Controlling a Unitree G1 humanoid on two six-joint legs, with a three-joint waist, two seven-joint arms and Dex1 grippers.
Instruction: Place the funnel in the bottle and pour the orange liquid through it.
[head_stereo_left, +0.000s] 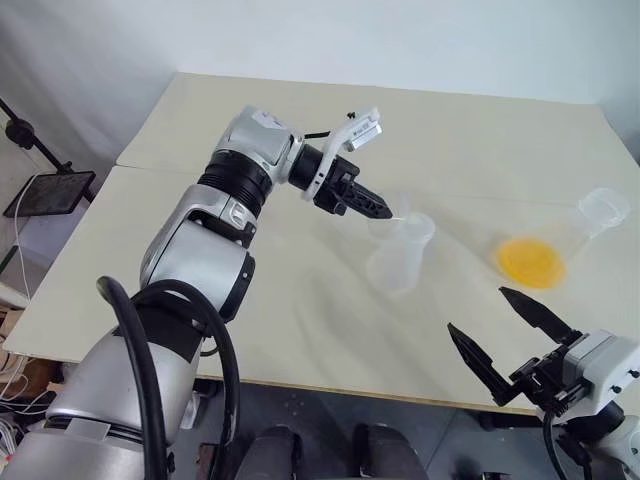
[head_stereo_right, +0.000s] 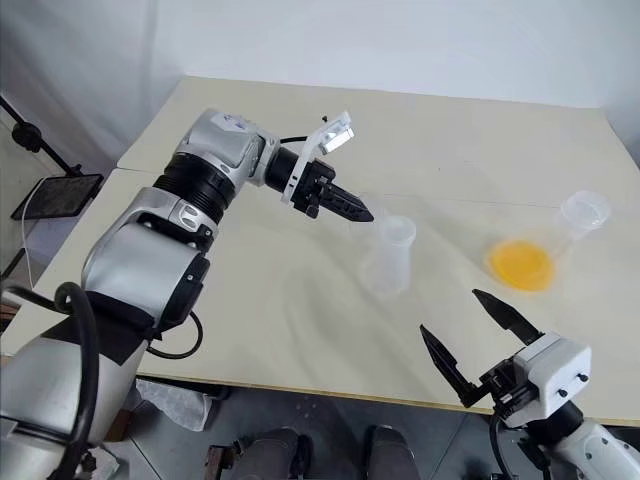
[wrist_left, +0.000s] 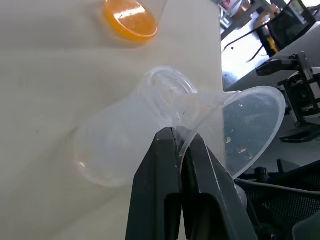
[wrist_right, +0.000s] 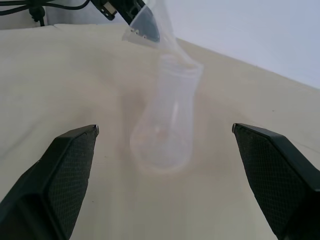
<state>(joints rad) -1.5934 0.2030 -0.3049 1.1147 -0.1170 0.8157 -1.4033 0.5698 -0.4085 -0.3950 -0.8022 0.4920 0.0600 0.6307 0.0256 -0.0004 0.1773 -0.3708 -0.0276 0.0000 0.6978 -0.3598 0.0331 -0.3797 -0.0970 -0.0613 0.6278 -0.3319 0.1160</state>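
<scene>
Funnel (wrist_left: 235, 125) pinched in left gripper (wrist_left: 181, 145) at bottle (head_stereo_left: 400, 255) mouth, frame centre, unseated; right gripper (head_stereo_left: 510, 335) wide, empty; orange liquid (head_stereo_left: 531, 261) unpoured.

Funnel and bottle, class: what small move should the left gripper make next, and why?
Probably ease the funnel down until its stem drops into the bottle. The left gripper is shut on the funnel's rim, holding it tilted at the bottle's mouth, not yet seated. The right gripper waits open, and the orange liquid is unpoured.
</scene>
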